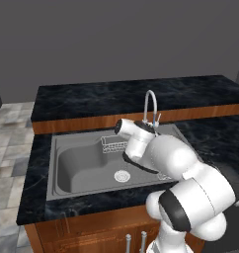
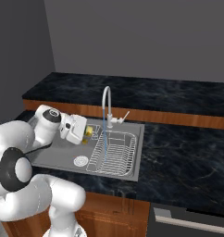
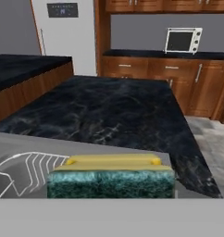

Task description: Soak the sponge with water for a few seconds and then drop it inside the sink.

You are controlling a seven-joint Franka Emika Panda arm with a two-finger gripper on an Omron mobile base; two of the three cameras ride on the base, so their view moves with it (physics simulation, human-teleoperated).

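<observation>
My gripper [image 2: 87, 132] hangs over the sink [image 2: 62, 151], shut on the sponge [image 2: 89, 131], a small yellow block. In the hand view the sponge [image 3: 111, 178] lies across the bottom, yellow body with a dark green layer facing the camera, and it hides the fingertips. The water [image 2: 104, 139] falls as a thin blue stream from the faucet [image 2: 106, 99] onto the wire dish rack [image 2: 115, 152]. The stream runs just right of the sponge, and a small gap shows between them. In the left base view my own arm covers the hand above the sink [image 1: 53, 173].
A small wire basket [image 1: 113, 144] hangs at the basin's back wall, and the round drain [image 1: 122, 175] lies in the floor. Black marble counter [image 2: 188, 152] surrounds the sink. A raised counter ledge [image 1: 131, 99] runs behind the faucet [image 1: 150, 104].
</observation>
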